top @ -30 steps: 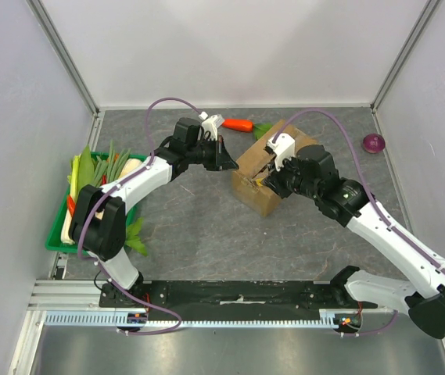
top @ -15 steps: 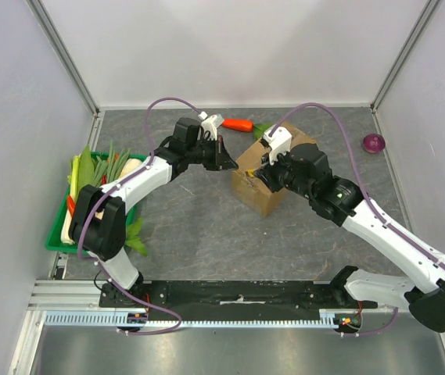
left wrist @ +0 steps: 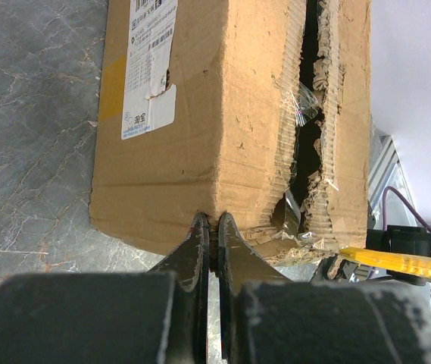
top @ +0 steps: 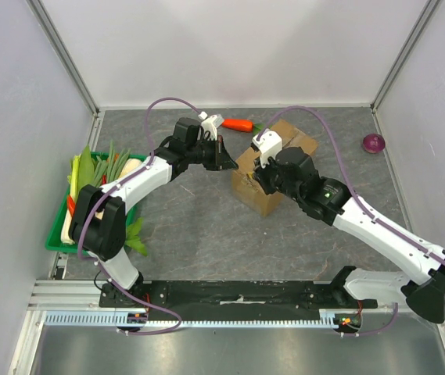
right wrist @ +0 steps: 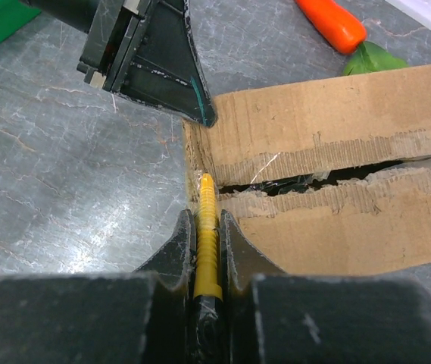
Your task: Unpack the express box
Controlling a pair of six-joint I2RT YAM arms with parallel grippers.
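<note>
express box [top: 247, 190] mid-table, slightly far. right gripper [right wrist: 204, 220], clamped on yellow cutter [right wrist: 207, 250], has travelled left along torn top seam [right wrist: 306, 184] to box's left end. left gripper [left wrist: 211, 224] closed, tips bracing box edge. seam probably cut through; flaps next.

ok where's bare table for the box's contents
Bare: near middle, between express box and arm bases; also between box and red onion. Crowded: box's left end, where left gripper and right gripper with its yellow cutter meet.
</note>
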